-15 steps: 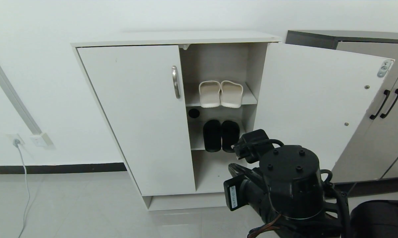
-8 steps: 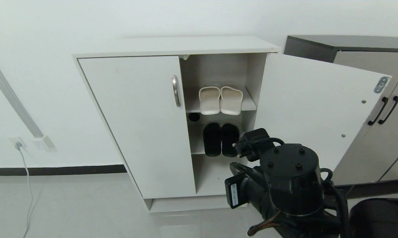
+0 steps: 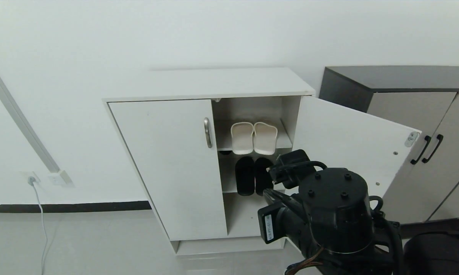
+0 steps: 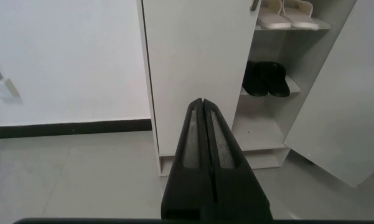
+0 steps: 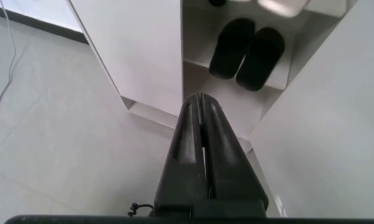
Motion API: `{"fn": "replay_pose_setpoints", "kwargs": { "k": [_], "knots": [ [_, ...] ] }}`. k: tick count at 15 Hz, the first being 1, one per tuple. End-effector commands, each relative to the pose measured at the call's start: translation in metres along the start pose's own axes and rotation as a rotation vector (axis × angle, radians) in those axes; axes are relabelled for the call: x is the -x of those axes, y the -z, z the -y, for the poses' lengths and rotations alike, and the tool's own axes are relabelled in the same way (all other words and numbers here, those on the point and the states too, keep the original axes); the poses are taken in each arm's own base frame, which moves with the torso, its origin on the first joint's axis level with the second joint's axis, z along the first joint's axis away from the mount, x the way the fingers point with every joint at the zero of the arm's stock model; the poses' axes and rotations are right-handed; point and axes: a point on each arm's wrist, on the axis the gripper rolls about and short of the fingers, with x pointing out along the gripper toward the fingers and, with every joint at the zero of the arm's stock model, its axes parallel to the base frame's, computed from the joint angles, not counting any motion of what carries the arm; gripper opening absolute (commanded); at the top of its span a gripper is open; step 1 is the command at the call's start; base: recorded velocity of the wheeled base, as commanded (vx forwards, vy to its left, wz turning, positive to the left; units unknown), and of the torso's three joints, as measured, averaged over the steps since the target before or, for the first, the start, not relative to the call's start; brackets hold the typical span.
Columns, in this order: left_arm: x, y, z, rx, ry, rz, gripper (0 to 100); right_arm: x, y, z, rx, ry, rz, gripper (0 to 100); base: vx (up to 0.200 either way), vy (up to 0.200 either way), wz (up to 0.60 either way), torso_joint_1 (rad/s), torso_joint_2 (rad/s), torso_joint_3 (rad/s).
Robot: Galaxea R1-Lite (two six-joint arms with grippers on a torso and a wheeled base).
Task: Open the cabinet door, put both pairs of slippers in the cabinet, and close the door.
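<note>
Right gripper (image 5: 201,102) has its fingers pressed together with nothing between them, aimed toward the cabinet's (image 3: 168,164) lower shelves. Left gripper (image 4: 202,109) is likewise closed and empty. White slippers (image 3: 254,137) sit on the upper shelf and black slippers (image 3: 254,175) on the shelf below, both pairs inside. By judgement, the step left is closing the open door (image 3: 347,149). Its panel stands out right of centre in the head view, free edge far right, so the right arm is nearer.
</note>
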Motion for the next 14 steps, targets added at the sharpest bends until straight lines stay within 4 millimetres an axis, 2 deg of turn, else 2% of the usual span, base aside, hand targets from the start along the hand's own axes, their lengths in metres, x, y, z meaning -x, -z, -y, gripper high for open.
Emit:
{"fn": "replay_pose_setpoints", "kwargs": {
  "k": [1,14],
  "knots": [
    [-0.0001,-0.0001,0.0000,0.001,-0.001,-0.001,0,0.0000,0.0002,-0.0002,0.000,-0.001,0.000,0,0.000,0.000,0.00,0.144,-0.47,-0.330],
    [-0.0001,-0.0001,0.0000,0.001,-0.001,-0.001,0,0.0000,0.0002,-0.0002,-0.002,-0.001,0.000,0,0.000,0.000,0.00,0.191,-0.51,-0.317]
  ]
}}
